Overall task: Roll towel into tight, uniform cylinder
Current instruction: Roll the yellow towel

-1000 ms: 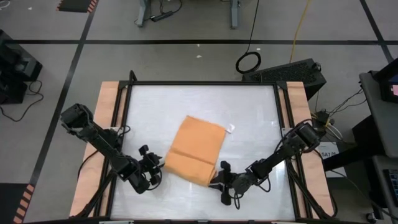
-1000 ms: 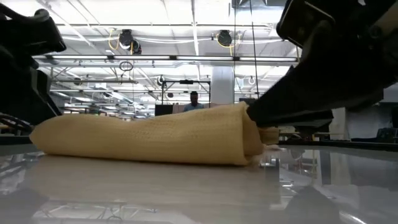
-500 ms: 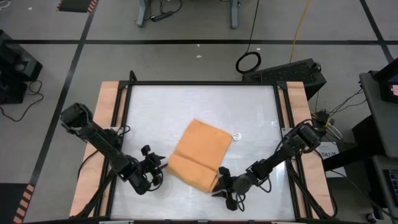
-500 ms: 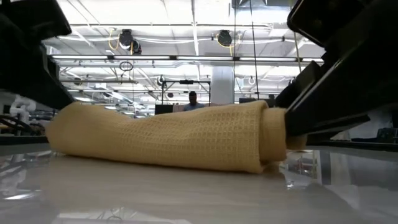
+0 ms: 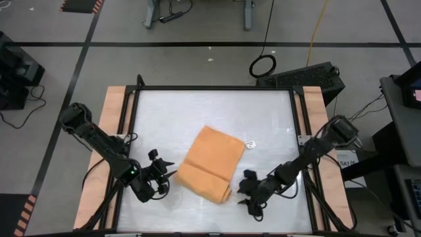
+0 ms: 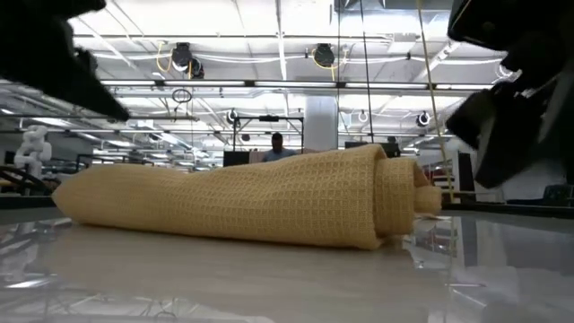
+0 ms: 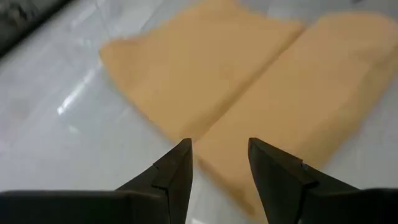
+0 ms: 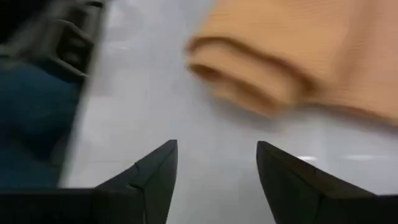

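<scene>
1. Two dark robot arms are reaching over a pale, glossy table [image 5: 270,118], one from each near corner, with an orange-tan towel [image 5: 210,161] lying between them near the middle.
2. The towel is lying partly flat and partly rolled: its near edge is curled into a short, loose roll, while most of the cloth is spreading flat toward the far side. A small white tag [image 5: 250,144] is sticking out at its far right corner.
3. The left gripper [image 5: 162,175] is hovering just beside the near left end of the roll, with its fingers standing partly apart and gripping nothing; bare cloth and table are showing through the gap.
4. The right gripper [image 5: 246,190] is sitting near the right end of the roll but apart from it, with its fingers spread and nothing between them.
5. From table height, the right end of the roll is showing a visible spiral of layers, and the roll seems thicker at that end than at the left, though the low angle is making this hard to judge.
6. The task is looking only begun: a first turn or two is made, and most of the towel is waiting to be rolled and tightened evenly.
</scene>
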You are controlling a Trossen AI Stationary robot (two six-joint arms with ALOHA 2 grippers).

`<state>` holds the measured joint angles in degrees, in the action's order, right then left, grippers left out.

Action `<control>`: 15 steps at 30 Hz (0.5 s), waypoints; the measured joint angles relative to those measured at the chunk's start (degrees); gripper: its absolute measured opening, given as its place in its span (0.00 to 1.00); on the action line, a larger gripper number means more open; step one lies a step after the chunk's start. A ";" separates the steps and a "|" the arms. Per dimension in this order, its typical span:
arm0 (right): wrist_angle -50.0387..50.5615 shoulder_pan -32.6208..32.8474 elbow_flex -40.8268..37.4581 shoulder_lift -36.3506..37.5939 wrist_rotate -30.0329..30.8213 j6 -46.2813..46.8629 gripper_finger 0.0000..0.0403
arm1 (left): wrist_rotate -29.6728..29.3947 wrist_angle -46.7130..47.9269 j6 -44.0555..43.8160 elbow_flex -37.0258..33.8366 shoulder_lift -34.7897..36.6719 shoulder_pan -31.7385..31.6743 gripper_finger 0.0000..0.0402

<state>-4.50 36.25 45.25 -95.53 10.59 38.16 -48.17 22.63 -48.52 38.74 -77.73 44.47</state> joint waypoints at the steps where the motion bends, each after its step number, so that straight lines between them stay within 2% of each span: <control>1: 2.95 -0.05 0.00 1.37 2.84 -0.67 0.52 | -0.66 -2.16 2.40 0.00 0.04 -0.55 0.40; 4: 8.29 -0.89 0.00 3.50 17.74 -3.77 0.50 | -0.49 -9.50 10.48 -0.07 -0.39 -3.19 0.40; 6: 8.97 -2.19 0.00 3.58 23.58 -6.74 0.48 | 2.39 -14.53 15.07 -0.50 -1.61 -5.78 0.40; 10: 7.90 -7.19 0.02 1.87 24.93 -10.23 0.40 | 11.84 -23.40 23.30 -0.74 -4.14 -10.67 0.40; 13: 4.54 -11.06 0.00 -1.43 24.98 -10.44 0.29 | 19.11 -30.35 29.60 -0.74 -6.50 -13.39 0.40; 15: 2.39 -12.93 -0.01 -3.60 22.91 -11.23 0.21 | 22.75 -33.54 32.47 -0.74 -8.22 -15.05 0.40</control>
<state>-2.11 23.32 45.24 -99.13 33.50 26.93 -25.42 -10.92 -16.04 38.00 -85.95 29.43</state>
